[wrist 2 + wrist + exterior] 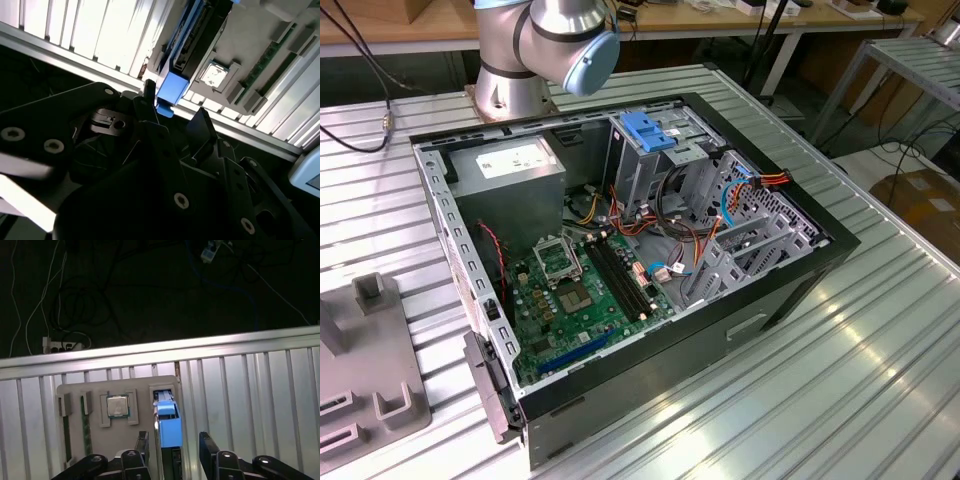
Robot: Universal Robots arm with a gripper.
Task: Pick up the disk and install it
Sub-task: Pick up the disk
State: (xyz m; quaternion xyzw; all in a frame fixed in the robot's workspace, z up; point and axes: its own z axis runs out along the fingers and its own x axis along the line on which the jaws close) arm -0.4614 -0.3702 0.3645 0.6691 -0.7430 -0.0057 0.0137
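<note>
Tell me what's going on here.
One robot arm has its end effector over the grey holder tray, where the disk stands on edge in a slot. The end effector is open, with a finger on either side of the disk's blue carrier, so nothing is lifted yet. The open computer case lies on the metal table, the disk not yet in it.

The flat rectangular disk (pixel 167 427) is dark grey, framed by bright blue plastic rails. The slotted plastic tray (pixel 75 390) is pale grey, with a silvery square processor chip (pixel 117 406) and a dark green memory strip (pixel 86 435), and the gripper (pixel 174 437) is matte black. The ribbed aluminium table (pixel 840 360) is silver-white, striped by parallel grooves; the open metal computer case (pixel 650 375) is black outside, its circuit board (pixel 570 300) green, its plastic bracket (pixel 648 130) blue.
</note>
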